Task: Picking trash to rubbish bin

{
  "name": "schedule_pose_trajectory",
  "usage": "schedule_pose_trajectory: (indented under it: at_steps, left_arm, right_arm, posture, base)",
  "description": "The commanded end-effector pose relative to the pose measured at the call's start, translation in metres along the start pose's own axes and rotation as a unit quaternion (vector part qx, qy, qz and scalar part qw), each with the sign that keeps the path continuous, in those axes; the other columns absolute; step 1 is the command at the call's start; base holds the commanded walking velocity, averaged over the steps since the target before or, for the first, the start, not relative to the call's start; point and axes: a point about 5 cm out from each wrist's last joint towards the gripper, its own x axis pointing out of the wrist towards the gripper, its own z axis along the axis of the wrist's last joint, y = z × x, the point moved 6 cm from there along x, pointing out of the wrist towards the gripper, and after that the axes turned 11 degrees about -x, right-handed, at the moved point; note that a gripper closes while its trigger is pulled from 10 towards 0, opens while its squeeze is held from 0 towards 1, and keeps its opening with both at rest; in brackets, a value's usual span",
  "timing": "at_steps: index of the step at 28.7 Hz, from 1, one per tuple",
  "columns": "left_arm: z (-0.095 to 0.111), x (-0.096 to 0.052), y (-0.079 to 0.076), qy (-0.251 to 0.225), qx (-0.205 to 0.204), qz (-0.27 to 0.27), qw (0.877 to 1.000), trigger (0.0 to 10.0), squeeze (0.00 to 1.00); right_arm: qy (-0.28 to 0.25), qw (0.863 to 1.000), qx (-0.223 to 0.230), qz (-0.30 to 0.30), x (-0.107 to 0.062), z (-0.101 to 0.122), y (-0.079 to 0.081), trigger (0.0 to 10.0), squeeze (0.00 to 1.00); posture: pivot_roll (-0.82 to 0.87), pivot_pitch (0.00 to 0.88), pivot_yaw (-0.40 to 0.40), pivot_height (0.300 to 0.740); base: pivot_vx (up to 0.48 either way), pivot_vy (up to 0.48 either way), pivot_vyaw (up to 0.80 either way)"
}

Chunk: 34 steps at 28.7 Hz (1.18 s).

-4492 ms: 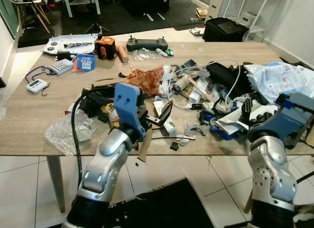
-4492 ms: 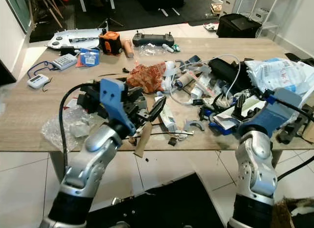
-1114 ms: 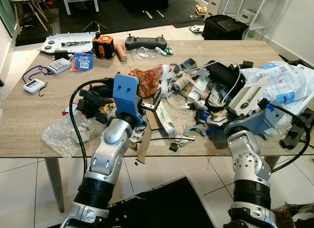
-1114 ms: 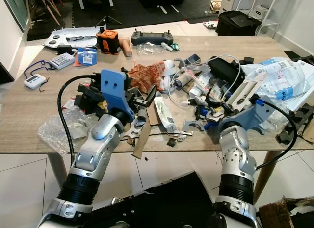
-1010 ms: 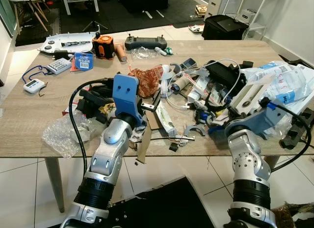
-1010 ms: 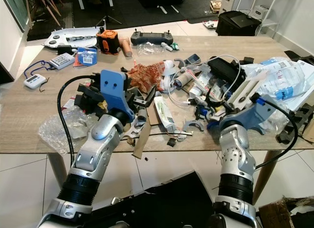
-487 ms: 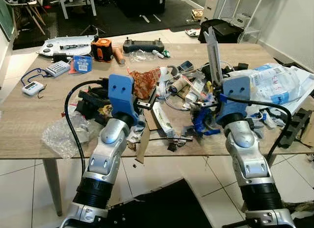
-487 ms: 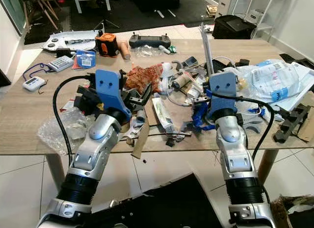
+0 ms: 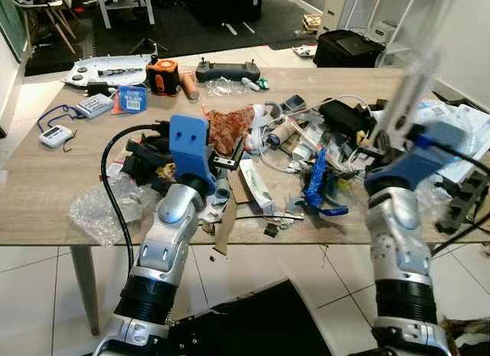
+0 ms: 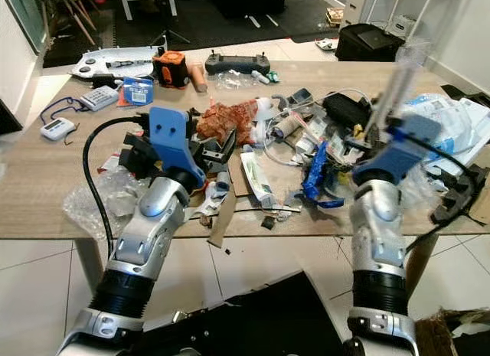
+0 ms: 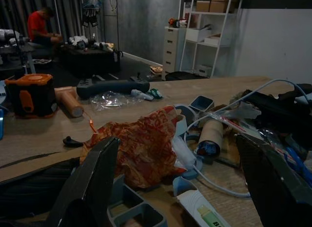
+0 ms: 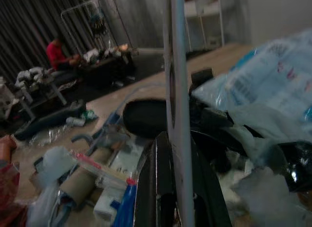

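The right gripper (image 12: 170,188) has its two black fingers pinched on a flat white strip (image 9: 409,88), thin and stiff-looking, pale grey-white and blurred with motion. It stands nearly upright, leaning a little, lifted off the table above the clutter near the right end. In the right wrist view the strip (image 12: 176,90) runs straight up from between the fingers.

The wooden table (image 9: 46,180) carries a heap of litter across its middle and right half. Just beside the right arm, near the front edge, a crumpled blue plastic piece (image 9: 318,184) rears up from the pile. A reddish patterned rag (image 9: 230,126) lies at the centre, with a cardboard tube (image 9: 282,132), white cables and a black pouch (image 9: 344,115) to its right. A printed plastic bag (image 10: 448,115) lies at the right end. Crumpled clear film (image 9: 107,207) sits by the front edge on the left side.

The left gripper (image 11: 180,178) hangs still in the air over the table's middle, its fingers spread wide apart, nothing between them, facing the rag. A brown cardboard scrap (image 9: 224,230) hangs over the front edge beside the left arm.

Along the far edge sit an orange-and-black tool (image 9: 164,73), a black controller (image 9: 228,67) and a blue box (image 9: 134,97). A calculator (image 9: 94,104) lies near the far left corner.
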Motion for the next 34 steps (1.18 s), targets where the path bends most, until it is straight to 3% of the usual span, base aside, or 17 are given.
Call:
schedule_pose_trajectory:
  at_steps: [1,8,13,34]
  left_arm:
    - [-0.004,0.001,-0.001,0.009,0.008,-0.004,1.000,10.0,0.00]
    - [-0.003,0.002,-0.002,0.008,0.007,-0.004,1.000,10.0,0.00]
    - [-0.004,0.001,-0.002,0.009,0.008,-0.004,1.000,10.0,0.00]
    - [-0.005,0.002,-0.005,0.011,0.007,-0.010,1.000,10.0,0.00]
  right_arm:
    - [0.028,0.999,0.009,0.013,-0.002,-0.014,0.007,10.0,0.00]
    - [0.046,0.999,0.024,0.013,-0.004,-0.023,0.013,10.0,0.00]
    - [0.080,0.996,0.045,-0.004,-0.005,-0.036,0.006,10.0,0.00]
    - [0.108,0.993,0.043,-0.024,-0.008,-0.046,-0.003,10.0,0.00]
  posture:
    - [0.01,0.123,0.028,0.740]
    - [0.01,0.125,0.027,0.740]
    - [0.01,0.126,0.027,0.740]
    - [0.01,0.130,0.027,0.740]
  base:
    - [0.000,0.000,0.00]
    - [0.000,0.000,0.00]
    - [0.000,0.000,0.00]
    - [0.000,0.000,0.00]
